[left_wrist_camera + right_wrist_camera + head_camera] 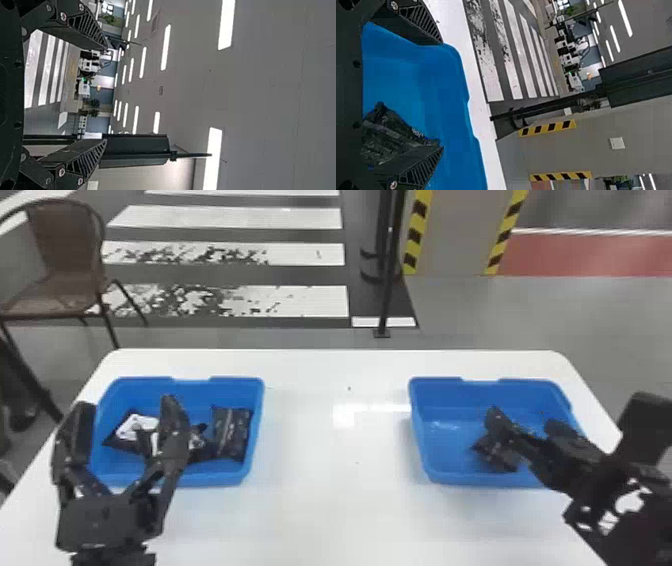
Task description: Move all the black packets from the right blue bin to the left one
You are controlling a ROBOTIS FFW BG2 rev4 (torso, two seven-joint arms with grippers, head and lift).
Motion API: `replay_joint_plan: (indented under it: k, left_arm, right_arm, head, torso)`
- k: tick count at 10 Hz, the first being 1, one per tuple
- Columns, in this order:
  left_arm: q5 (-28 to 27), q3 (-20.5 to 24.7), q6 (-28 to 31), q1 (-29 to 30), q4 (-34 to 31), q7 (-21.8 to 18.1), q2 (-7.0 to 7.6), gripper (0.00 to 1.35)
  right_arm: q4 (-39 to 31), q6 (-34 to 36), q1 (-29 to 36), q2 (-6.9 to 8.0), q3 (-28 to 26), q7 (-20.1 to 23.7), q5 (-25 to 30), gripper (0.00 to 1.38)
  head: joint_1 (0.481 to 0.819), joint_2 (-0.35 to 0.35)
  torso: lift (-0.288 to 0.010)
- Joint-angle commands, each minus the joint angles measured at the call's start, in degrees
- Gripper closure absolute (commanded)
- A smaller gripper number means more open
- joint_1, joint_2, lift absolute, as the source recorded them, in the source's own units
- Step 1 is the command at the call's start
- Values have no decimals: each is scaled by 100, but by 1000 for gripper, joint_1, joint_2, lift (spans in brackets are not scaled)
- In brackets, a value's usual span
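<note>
Crumpled black packet (389, 132); plastic, perhaps

Had black tapered fingers (75, 152), ribbed sides (89, 162), silver screws (63, 16); showed white patches (629, 501) on black arm (592, 470) near right blue bin (440, 440).

Head view looks down, right wrist view closer, sharing the right bin (450, 402).

Beyond your left end effector (128, 404), the left blue bin (237, 380) holds a white-marked black packet (117, 442), partly hidden, and a creased dark packet (232, 432) to the end effector's right. Just beside your right end effector (522, 419), a crumpled black packet (492, 452) lies in the open-topped right blue bin (525, 383).
</note>
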Motion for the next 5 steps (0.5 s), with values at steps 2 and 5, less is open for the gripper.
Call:
replay_joint_plan:
  k: [2, 5]
  left_arm:
    - [14, -19, -20, 17, 0, 0, 5, 225]
    - [36, -65, -20, 17, 0, 0, 13, 225]
  right_arm:
    - [177, 110, 55, 32, -186, -341, -87, 84]
    - [852, 110, -339, 6, -312, -341, -64, 81]
  head:
    - [695, -47]
    - [695, -96]
  torso:
    - [-140]
    - [-140]
